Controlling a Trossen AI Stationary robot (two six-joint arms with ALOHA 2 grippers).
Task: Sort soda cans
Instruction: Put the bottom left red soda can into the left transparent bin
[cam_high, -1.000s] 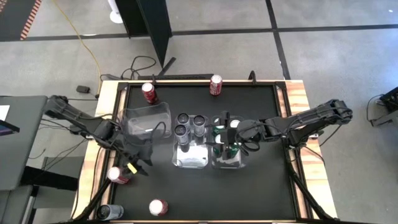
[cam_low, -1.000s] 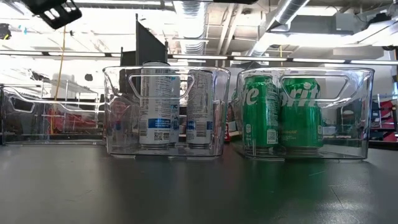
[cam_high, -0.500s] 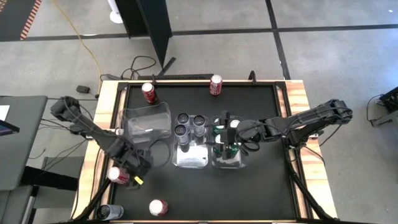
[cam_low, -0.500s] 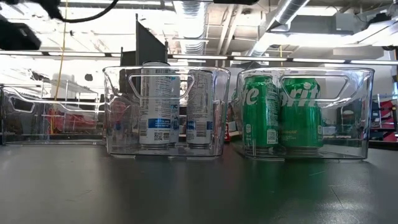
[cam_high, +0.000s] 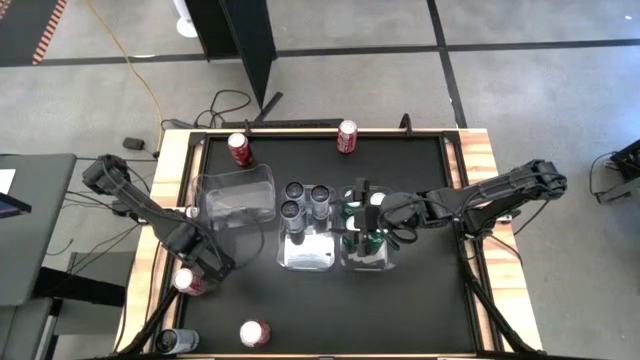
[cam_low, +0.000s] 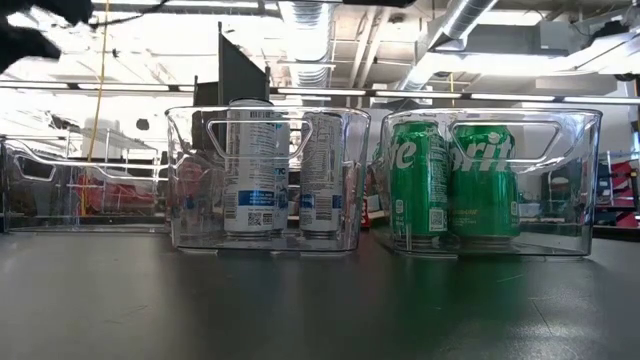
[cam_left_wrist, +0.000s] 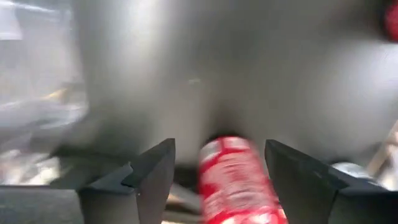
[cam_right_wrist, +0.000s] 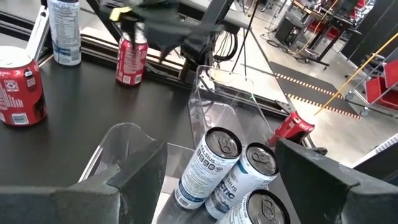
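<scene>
Only the left wrist view shows the left gripper spread open, holding nothing, around an upright red soda can between its dark fingers near the counter's left edge; overhead, the right gripper hangs open above the green cans' clear plastic bin

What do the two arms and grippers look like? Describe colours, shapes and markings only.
Both arms are dark, slim and jointed. The left gripper has two black, wedge-shaped fingers, and the right gripper the same. The right wrist view shows a yellow mark on the left arm.
</scene>
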